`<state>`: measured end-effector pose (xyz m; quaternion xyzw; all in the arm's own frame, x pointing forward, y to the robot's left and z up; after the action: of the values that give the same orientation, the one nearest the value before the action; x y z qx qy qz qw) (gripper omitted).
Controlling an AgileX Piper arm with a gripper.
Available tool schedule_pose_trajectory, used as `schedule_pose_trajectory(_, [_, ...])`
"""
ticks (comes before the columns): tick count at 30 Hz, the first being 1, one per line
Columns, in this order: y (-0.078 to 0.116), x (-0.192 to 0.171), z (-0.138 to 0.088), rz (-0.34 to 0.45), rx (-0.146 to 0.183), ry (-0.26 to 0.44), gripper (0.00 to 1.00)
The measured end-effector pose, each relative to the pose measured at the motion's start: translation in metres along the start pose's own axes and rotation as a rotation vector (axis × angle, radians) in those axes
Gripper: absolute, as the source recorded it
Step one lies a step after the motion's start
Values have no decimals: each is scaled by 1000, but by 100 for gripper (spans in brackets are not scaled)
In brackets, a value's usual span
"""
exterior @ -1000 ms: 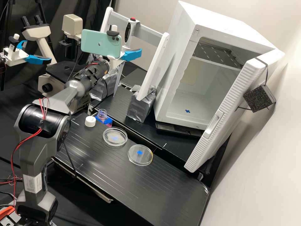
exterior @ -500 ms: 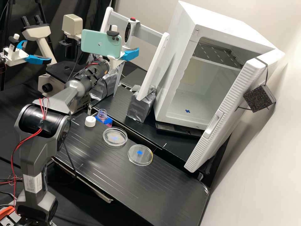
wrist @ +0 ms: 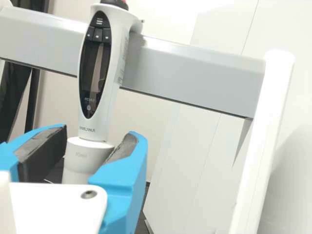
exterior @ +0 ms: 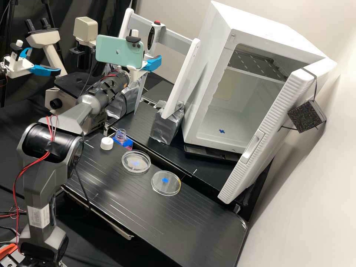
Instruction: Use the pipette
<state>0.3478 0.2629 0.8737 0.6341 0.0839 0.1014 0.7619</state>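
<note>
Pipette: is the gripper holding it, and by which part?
Cannot be told: the gripper is at the white lower part of the pipette, but contact isn't clear.

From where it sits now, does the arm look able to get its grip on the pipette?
Probably yes: the tool is open, the lower part of the pipette lines up with the gap between its fingers, and nothing seems to block that gap. Whether the fingers reach far enough forward, I cannot tell.

Pipette (wrist: 95, 73): lower end hidden behind fingers (exterior: 154, 64); red button (exterior: 157, 22) cut off by wrist view's edge.
</note>
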Motion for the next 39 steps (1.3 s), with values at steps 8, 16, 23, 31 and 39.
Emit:
schedule_pose_trajectory(8, [-2, -1, -2, -5, -2, 1, 0])
schedule_pose_trajectory(16, [-2, -1, -2, -5, 4, -1, 0])
schedule_pose_trajectory(23, [-2, -1, -2, -5, 7, -2, 0])
schedule_pose_trajectory(31, [0, 0, -5, -16, 10, 6, 0])
schedule_pose_trajectory(39, [5, 2, -6, -32, 13, 12, 0])
